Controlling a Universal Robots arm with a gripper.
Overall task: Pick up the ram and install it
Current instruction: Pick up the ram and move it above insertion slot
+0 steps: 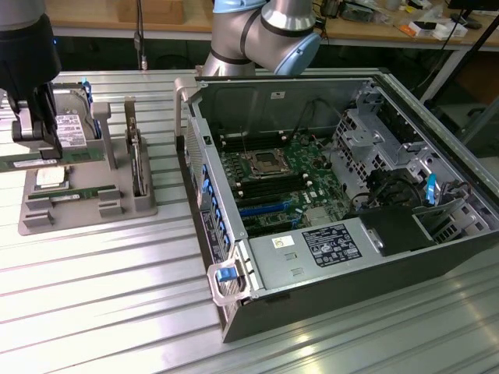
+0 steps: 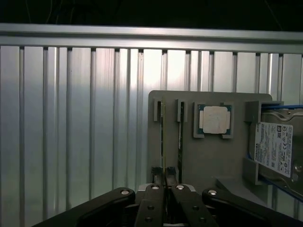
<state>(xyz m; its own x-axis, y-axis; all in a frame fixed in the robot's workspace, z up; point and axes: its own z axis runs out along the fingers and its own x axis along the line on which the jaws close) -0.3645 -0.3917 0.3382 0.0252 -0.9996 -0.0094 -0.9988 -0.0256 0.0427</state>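
Note:
My gripper (image 1: 43,152) stands over the grey holder (image 1: 140,204) at the exterior view's left, its black fingers (image 2: 155,177) shut on the top edge of the ram (image 1: 66,158), a long thin green stick lying level under them. In the wrist view the ram (image 2: 163,142) shows edge-on, running away from the gripper (image 2: 164,173) over the holder's outermost slot. A second green stick (image 2: 180,137) stands in the neighbouring slot (image 1: 82,192). The open computer case (image 1: 234,312) lies to the exterior view's right, with its motherboard's memory slots (image 1: 265,185) beside the processor socket.
On the holder (image 2: 208,161) sit a square silver processor chip (image 2: 214,119) and a boxy silver hard drive (image 2: 277,149). An expansion card stands upright in the holder. The ribbed aluminium table (image 1: 117,296) spreads around. Cables and drive cages (image 1: 374,132) fill the case's far side.

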